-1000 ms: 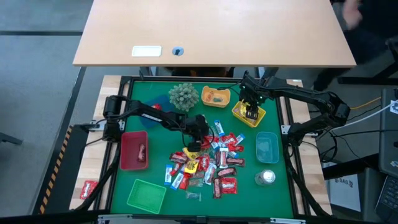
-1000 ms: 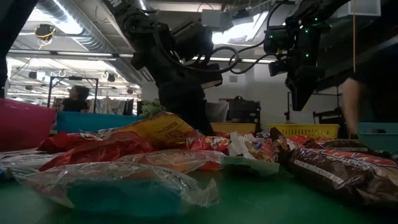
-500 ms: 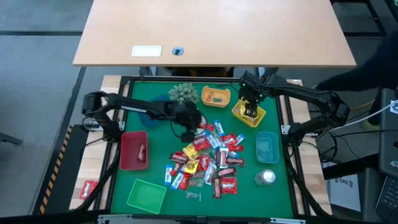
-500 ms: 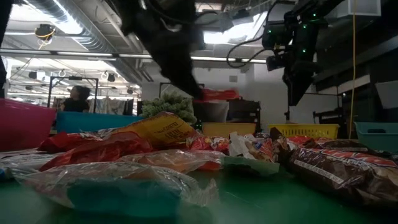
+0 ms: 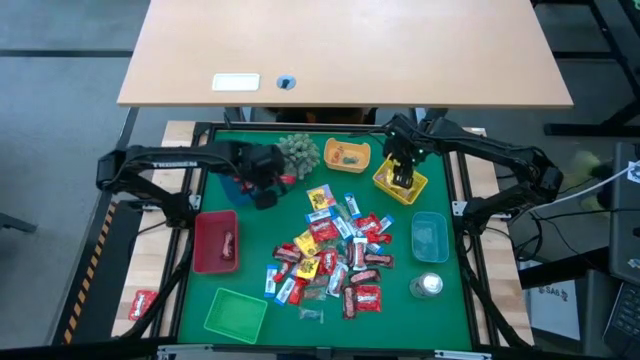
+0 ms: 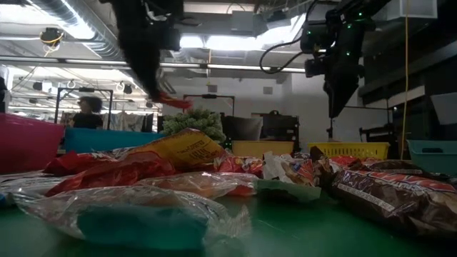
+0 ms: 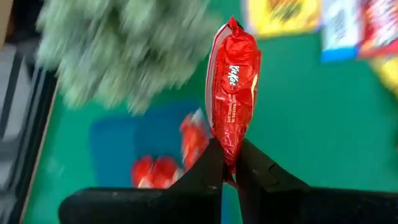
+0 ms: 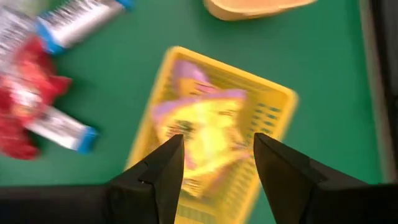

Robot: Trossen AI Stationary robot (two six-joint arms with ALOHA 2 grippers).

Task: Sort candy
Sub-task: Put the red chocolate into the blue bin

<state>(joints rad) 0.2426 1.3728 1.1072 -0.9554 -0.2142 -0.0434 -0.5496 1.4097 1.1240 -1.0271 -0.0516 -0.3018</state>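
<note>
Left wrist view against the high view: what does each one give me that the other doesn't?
Only the left wrist view shows the left gripper shut on a red KitKat, with more red candy in a blue tray below. Only the high view shows the right gripper open over the yellow basket, plus the candy pile. Both show the spiky plant ball.

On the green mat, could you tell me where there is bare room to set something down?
The mat is bare along the near edge, between the green tray and the silvery tin. A smaller gap lies between the red tray and the candy pile. The centre is crowded, as is the far edge with plant ball and yellow trays.
</note>
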